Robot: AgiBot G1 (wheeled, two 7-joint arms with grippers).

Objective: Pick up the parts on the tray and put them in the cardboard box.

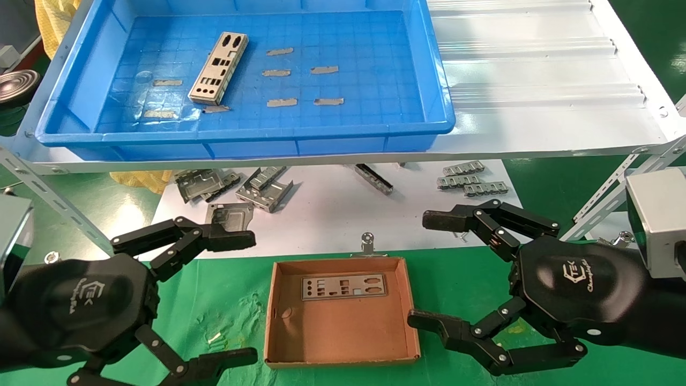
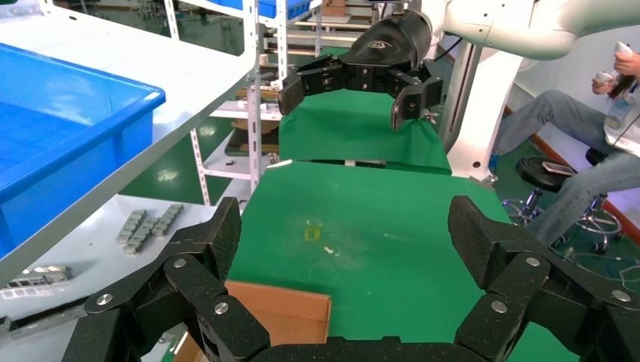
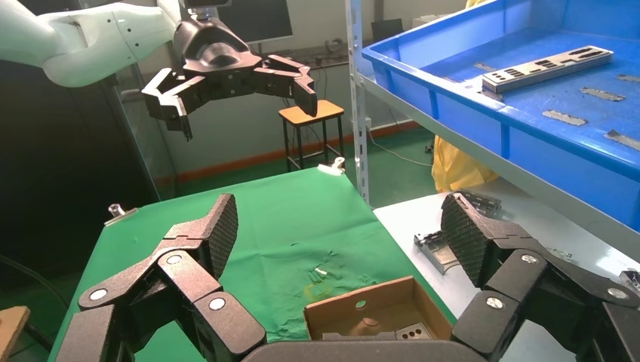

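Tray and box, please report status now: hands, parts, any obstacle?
Left hand and right hand open, empty, flanking cardboard box. One part in box; one part left on tray. Nothing blocks it.

We see a desk draped in green cloth [image 1: 230, 300] beneath a white metal shelf [image 1: 536, 80], a small wooden stool [image 3: 311, 115] by the dark wall, and a seated person [image 2: 596, 151] beyond.
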